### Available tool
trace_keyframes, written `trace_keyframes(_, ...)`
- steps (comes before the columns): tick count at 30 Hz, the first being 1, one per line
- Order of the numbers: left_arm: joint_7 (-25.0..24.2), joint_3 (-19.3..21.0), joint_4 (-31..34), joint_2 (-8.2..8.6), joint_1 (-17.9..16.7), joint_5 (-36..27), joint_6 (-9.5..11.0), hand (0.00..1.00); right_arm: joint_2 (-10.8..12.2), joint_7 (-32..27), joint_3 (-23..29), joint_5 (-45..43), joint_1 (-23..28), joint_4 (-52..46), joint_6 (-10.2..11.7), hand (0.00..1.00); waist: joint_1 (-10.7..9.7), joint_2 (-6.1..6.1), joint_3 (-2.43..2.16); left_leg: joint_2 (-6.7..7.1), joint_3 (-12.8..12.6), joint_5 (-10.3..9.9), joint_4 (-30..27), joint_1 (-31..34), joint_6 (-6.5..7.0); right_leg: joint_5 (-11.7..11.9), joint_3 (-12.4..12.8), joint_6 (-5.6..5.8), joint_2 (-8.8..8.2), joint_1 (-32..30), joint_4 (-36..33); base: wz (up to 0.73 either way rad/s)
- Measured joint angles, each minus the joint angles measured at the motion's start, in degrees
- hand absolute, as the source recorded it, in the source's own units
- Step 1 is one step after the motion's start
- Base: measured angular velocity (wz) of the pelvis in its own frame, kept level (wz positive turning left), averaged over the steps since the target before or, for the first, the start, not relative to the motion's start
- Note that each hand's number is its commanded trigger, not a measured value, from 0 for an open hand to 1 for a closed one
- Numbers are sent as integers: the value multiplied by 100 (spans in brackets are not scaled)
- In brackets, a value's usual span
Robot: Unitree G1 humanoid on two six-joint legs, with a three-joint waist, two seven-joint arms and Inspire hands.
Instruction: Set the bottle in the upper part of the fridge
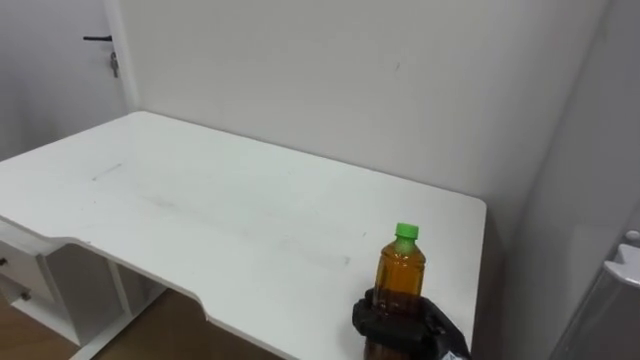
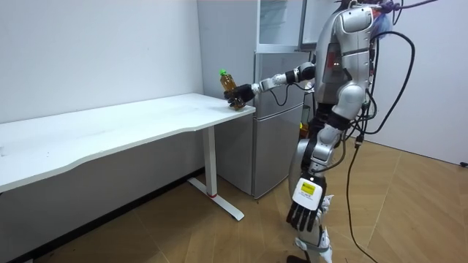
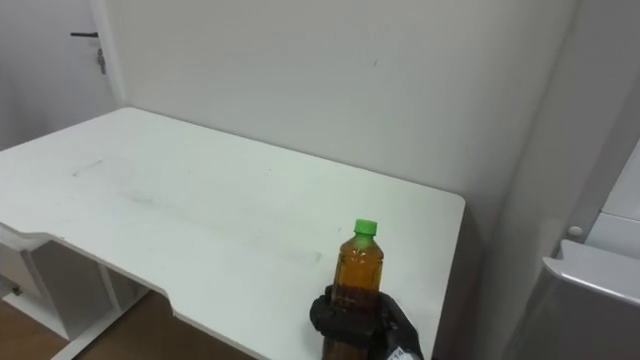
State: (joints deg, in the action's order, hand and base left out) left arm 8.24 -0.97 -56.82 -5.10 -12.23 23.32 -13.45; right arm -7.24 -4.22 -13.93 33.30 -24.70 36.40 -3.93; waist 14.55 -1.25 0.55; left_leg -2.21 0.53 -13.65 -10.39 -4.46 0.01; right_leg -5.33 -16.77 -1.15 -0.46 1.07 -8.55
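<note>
A bottle point(image 1: 400, 270) of amber liquid with a green cap stands upright over the white table's point(image 1: 200, 210) near right corner. My right hand point(image 1: 400, 325), black, comes in from the lower right and is shut on the bottle's lower half. In the room view I stand in front of the grey fridge point(image 2: 278, 124), with my right arm stretched out to the bottle point(image 2: 227, 80) at the table's end. The fridge's upper compartment point(image 2: 281, 22) is open and its shelves are visible. My left hand point(image 2: 306, 208) hangs open by my leg.
The fridge's side stands close to the right of the table, with a narrow gap between them. A white wall runs behind the table. A white drawer unit point(image 1: 30, 285) sits under the table's left part. A door with a dark handle point(image 1: 100, 40) is at the far left.
</note>
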Motion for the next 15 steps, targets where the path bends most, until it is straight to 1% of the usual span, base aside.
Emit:
trace_keyframes(1,0,27,-1,-1,22,-3,0,0,-5,-62,0,-5,0,-34,-11,100,-9,-8,-5,0,-3,0,-5,-2,0,-3,7,-2,-1,-7,-1,0)
trace_keyframes(2,2,30,-2,-12,15,-10,-1,0,-24,-113,0,2,0,-144,-112,100,-2,-14,-9,-3,-15,2,-13,-5,1,-6,13,-2,-1,-15,-3,-4)
trace_keyframes(4,1,29,-6,-16,15,-15,9,0,-31,-134,-4,-24,0,-359,-178,100,-5,-18,-11,-6,-49,2,-13,-13,1,-6,47,-2,2,-27,-6,-10)
trace_keyframes(6,-4,31,-10,-17,13,-17,13,0,-51,-134,-6,-18,0,-664,-192,100,-11,-29,-18,-9,-118,3,-24,-14,3,-6,99,-2,7,-46,-6,-14)
trace_keyframes(8,-5,31,-10,-29,-9,-15,20,0,-181,-110,-66,-16,5,-1110,-194,100,-44,-57,-36,-8,-140,4,-37,-31,3,-6,94,-1,0,-24,-6,-2)
trace_keyframes(9,-8,30,-9,-35,-4,-16,26,0,-207,-106,-66,-16,10,-1235,-195,100,-53,-65,-42,-8,-138,4,-39,-36,3,-6,86,-1,-2,-16,-6,5)
trace_keyframes(11,-41,31,-8,-67,5,-14,76,0,-244,-73,-64,-21,9,-1691,-195,100,-105,-115,-71,-9,-139,4,-38,-60,3,-6,89,-1,-4,2,-6,0)
trace_keyframes(12,-42,31,-9,-75,2,-13,93,0,-243,-53,-64,-22,9,-1795,-195,100,-130,-127,-74,-10,-139,4,-35,-83,3,-6,91,-1,-4,13,-6,0)
trace_keyframes(15,-41,101,-44,-85,11,-10,147,0,-291,41,-60,-62,11,-2182,-195,100,-211,-173,-61,-10,-138,4,-24,-118,3,-6,100,-1,-36,58,-6,0)
